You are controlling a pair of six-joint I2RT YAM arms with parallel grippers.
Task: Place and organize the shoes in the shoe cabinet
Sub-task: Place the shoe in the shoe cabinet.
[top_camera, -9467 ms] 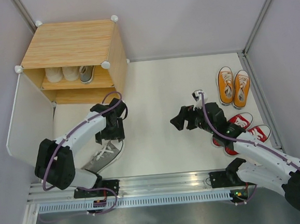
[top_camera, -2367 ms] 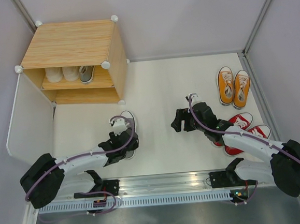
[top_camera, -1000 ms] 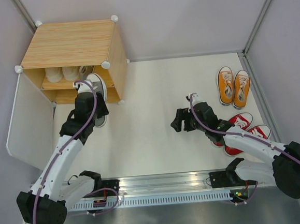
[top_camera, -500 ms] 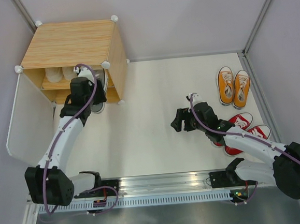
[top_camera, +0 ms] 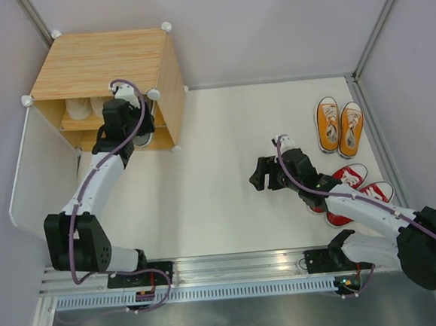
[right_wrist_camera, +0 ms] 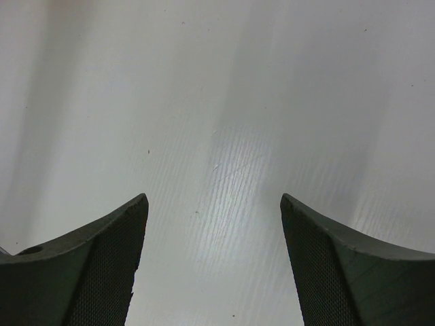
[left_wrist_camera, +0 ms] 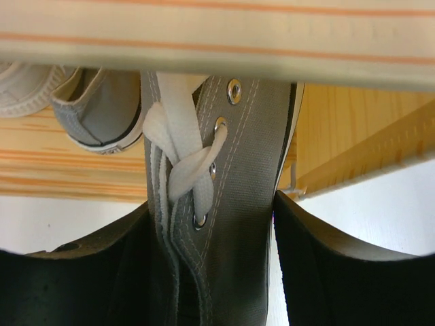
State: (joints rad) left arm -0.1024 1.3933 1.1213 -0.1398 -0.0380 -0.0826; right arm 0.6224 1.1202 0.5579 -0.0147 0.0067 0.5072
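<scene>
At the cabinet (top_camera: 100, 63) mouth, the grey shoe (left_wrist_camera: 224, 204) sits pinched by its sides in my left gripper (left_wrist_camera: 207, 217), toe aimed into the upper compartment, just right of its mate (left_wrist_camera: 102, 115) on the shelf (left_wrist_camera: 68, 173) (cream shoes (left_wrist_camera: 24, 88) lie further left). Out over the table (top_camera: 223, 132), my right gripper (right_wrist_camera: 214, 224) hangs with jaws wide apart, holding nothing. Beside that arm lie the red pair (top_camera: 352, 190) and, farther back, the orange pair (top_camera: 340, 127).

Cabinet top edge (left_wrist_camera: 217, 34) and a parked grey shoe (left_wrist_camera: 102, 112) narrow access to the shelf (left_wrist_camera: 61, 163), while the table (top_camera: 223, 132) centre lies open.
</scene>
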